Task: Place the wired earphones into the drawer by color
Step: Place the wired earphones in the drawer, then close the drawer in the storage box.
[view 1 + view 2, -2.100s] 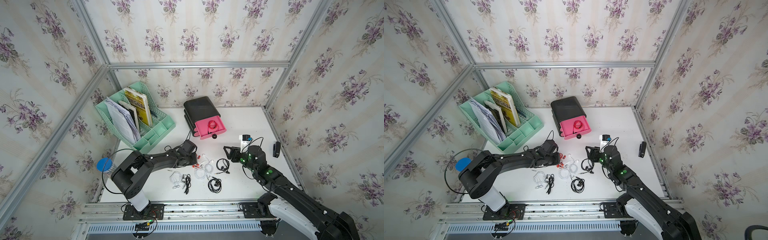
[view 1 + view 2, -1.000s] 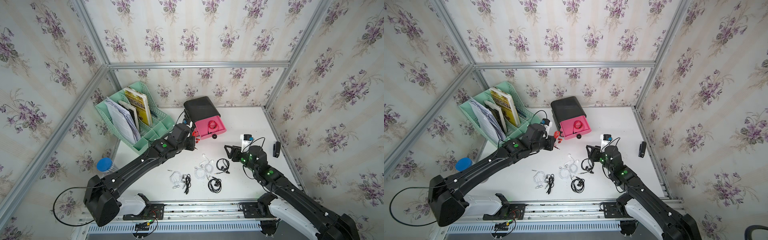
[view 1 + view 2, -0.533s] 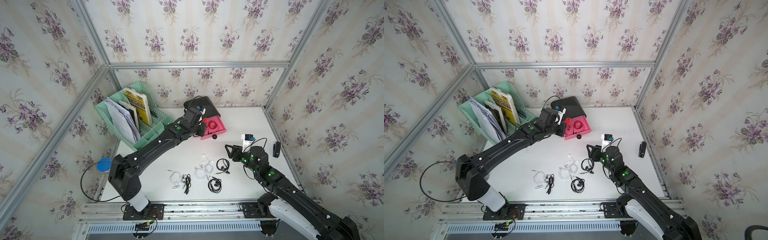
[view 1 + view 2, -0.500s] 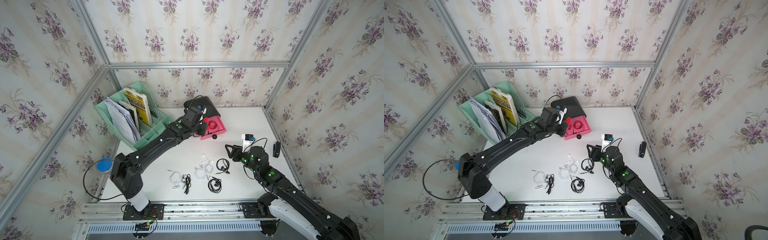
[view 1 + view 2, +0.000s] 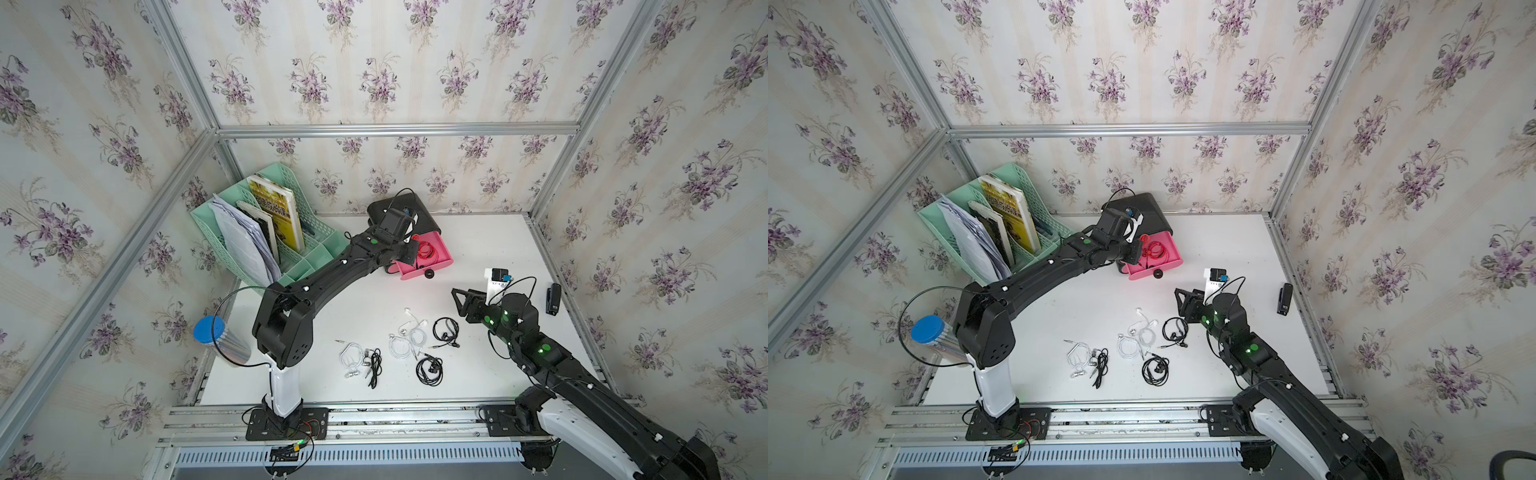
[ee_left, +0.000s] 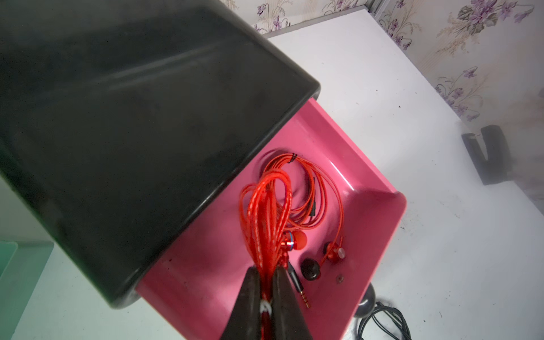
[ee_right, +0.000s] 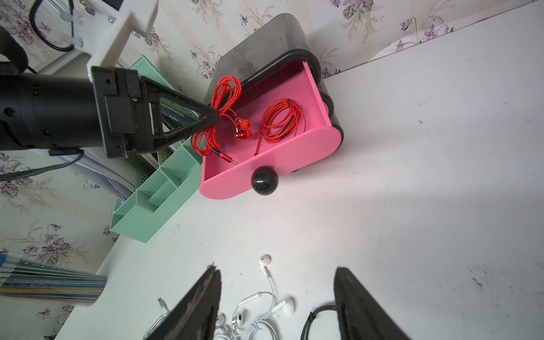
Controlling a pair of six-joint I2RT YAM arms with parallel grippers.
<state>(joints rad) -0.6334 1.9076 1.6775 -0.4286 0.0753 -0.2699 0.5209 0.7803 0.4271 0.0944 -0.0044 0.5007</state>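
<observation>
Occupying the far side of the white table, one black cabinet has its one pink drawer pulled out and open-topped, with the knob facing the arms' side. One green organizer sits just beside the drawer's side wall. The drawer's other side and the stretch in front of its knob are bare table, giving room to move. The left gripper hangs over the drawer at the organizer-side wall, jaws pinched nearly together on the held red earphones. That bundle is gripped at its middle. Its long axis runs along the drawer's length, one loop toward the cabinet, the other loop and the jack plug hanging at the side wall, the plug pointing toward the drawer front. Its earbuds hang inside the drawer. A second red earphones bundle lies coiled flat on the drawer floor, beside the held one. The right gripper hovers in front of the drawer, well apart from it, jaws wide, holding nothing. On the table in front of the drawer lie white earphones, three bundles, and black earphones, three bundles. Red count: two.
</observation>
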